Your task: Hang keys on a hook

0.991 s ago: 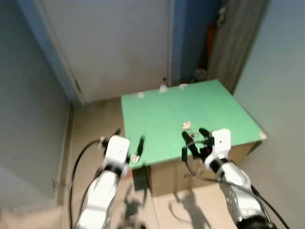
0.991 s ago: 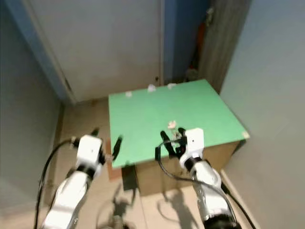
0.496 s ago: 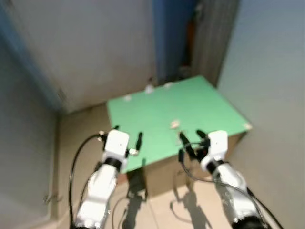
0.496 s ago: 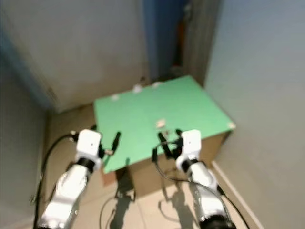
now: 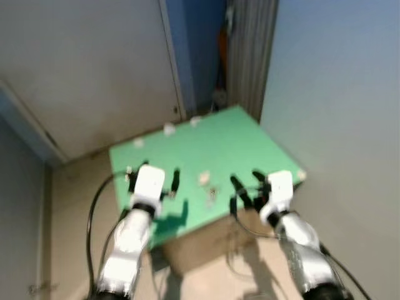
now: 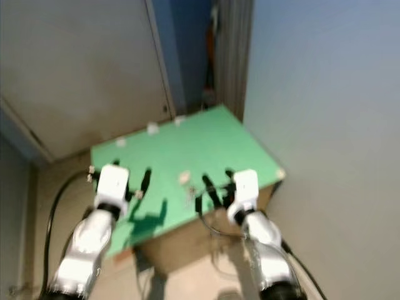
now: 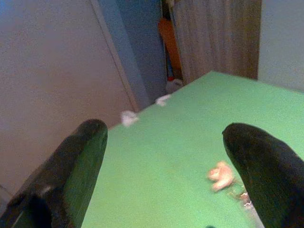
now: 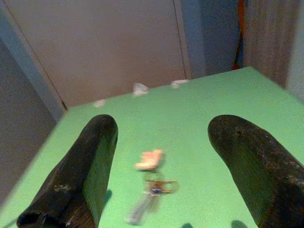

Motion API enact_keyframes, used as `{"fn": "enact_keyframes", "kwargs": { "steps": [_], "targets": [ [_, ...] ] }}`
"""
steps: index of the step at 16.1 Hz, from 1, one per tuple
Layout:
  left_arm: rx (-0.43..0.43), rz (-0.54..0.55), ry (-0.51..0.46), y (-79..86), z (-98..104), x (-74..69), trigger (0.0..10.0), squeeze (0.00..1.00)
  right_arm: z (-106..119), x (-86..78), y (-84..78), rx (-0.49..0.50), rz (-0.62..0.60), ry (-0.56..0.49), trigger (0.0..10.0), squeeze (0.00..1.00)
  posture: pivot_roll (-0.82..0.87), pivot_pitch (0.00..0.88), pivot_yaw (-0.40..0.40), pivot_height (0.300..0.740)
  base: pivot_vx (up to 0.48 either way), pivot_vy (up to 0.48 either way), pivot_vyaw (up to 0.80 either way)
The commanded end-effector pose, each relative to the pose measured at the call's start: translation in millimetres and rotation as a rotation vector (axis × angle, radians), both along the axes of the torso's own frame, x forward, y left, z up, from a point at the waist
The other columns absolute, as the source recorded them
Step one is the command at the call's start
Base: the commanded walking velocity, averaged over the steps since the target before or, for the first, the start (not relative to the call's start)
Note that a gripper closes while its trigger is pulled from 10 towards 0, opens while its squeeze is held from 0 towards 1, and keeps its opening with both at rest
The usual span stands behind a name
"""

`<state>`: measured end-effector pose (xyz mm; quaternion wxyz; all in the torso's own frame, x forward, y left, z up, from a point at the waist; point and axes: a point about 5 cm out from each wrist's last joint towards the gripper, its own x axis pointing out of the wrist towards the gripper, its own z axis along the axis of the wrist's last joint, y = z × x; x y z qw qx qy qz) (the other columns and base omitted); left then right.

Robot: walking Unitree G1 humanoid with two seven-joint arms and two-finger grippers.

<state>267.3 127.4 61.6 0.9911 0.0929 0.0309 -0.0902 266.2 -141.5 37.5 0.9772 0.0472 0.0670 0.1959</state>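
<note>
A bunch of keys (image 8: 151, 189) with a pale pink fob (image 8: 149, 160) lies flat on the green table top (image 5: 244, 140), near its front edge. My right gripper (image 5: 248, 185) hovers just right of the keys (image 5: 211, 192), open and empty. In the right wrist view the keys lie ahead, between its two black fingers (image 8: 90, 156). My left gripper (image 5: 153, 178) is held over the left part of the table, open and holding nothing. In the left wrist view the fob (image 7: 219, 174) sits near one finger (image 7: 266, 171).
Small white scraps (image 5: 169, 129) lie along the table's far edge. Behind stand a grey door (image 5: 94, 69), a blue frame (image 5: 187, 50) and a ribbed brown panel (image 5: 250, 50) with something orange beside it. A plain wall (image 5: 337, 94) closes the right side. Beige floor (image 5: 69, 206) lies left.
The whole view has swung and drawn nearer, so the table sits further left. Both grippers now hang over the green top; the left one was off its front left edge before.
</note>
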Motion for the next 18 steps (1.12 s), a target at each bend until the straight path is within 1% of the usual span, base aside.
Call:
{"fn": "enact_keyframes", "kwargs": {
  "steps": [1,3,4,5,6,7,9,11,13,14,15,17,18],
  "targets": [
    [0.033,-0.01,0.006,0.4,0,1.7,10.0,0.0,3,1.6,1.6,0.003,0.009,-0.013,10.0,0.0,-0.17,0.0,0.1,0.74,0.364,-0.311,0.0],
    [0.079,-0.036,0.03,-0.2,-2,6.0,10.0,0.0,1,-0.9,1.7,0.0,0.014,-0.008,10.0,0.0,-0.17,0.0,0.1,0.74,0.364,-0.307,0.0],
    [0.084,-0.03,0.031,0.1,-2,7.1,10.0,0.0,1,-1.5,2.1,0.0,0.015,-0.007,10.0,0.0,-0.17,0.0,0.102,0.74,0.364,-0.311,0.0],
    [0.098,-0.071,0.064,-4.0,-6,7.8,10.0,0.0,0,-3.1,3.0,-0.001,0.017,-0.006,10.0,0.0,-0.17,0.0,0.103,0.74,0.364,-0.307,0.0],
    [0.092,-0.056,0.055,-3.4,-5,9.7,10.0,0.0,-1,-4.1,3.3,-0.001,0.018,-0.004,10.0,0.0,-0.18,0.0,0.104,0.74,0.0,0.0,0.0],
    [0.11,-0.046,0.052,-2.5,-4,11.8,10.0,0.0,-1,-5.0,3.0,-0.002,0.018,-0.002,10.0,0.0,-0.18,0.0,0.104,0.74,0.0,0.0,0.0],
    [0.071,-0.012,0.052,2.2,0,20.1,10.0,0.0,-2,-7.4,2.6,-0.003,0.017,0.004,10.0,0.0,-0.18,0.0,0.105,0.74,0.0,0.0,0.0],
    [0.071,-0.012,0.031,3.0,3,22.9,10.0,0.0,-2,-8.8,1.5,-0.005,0.015,0.008,10.0,0.0,-0.19,0.0,0.104,0.74,0.0,0.0,0.0],
    [0.048,0.005,0.002,3.0,5,20.8,10.0,0.0,-1,-8.8,-2.7,-0.01,0.007,0.007,10.0,0.0,-0.19,0.0,0.104,0.74,0.0,0.0,0.0],
    [0.041,0.005,0.007,2.1,3,17.7,10.0,0.0,0,-8.6,-4.6,-0.005,0.01,0.006,10.0,0.0,-0.19,0.0,0.103,0.74,0.0,0.0,0.0],
    [0.002,0.02,0.0,1.8,3,14.1,10.0,0.0,1,-8.6,-3.8,0.008,0.028,0.013,10.0,0.0,-0.19,0.0,0.101,0.74,0.0,0.0,0.0],
    [-0.024,0.051,-0.013,4.6,1,6.6,10.0,0.0,7,-5.7,4.1,0.007,0.089,0.003,10.0,0.0,-0.18,0.0,0.093,0.74,0.0,0.0,0.0],
    [-0.025,0.056,-0.022,5.9,1,5.0,10.0,0.0,8,-3.5,5.7,0.007,0.093,-0.001,10.0,0.0,-0.17,0.0,0.088,0.74,0.0,0.0,0.0]
  ]
}}
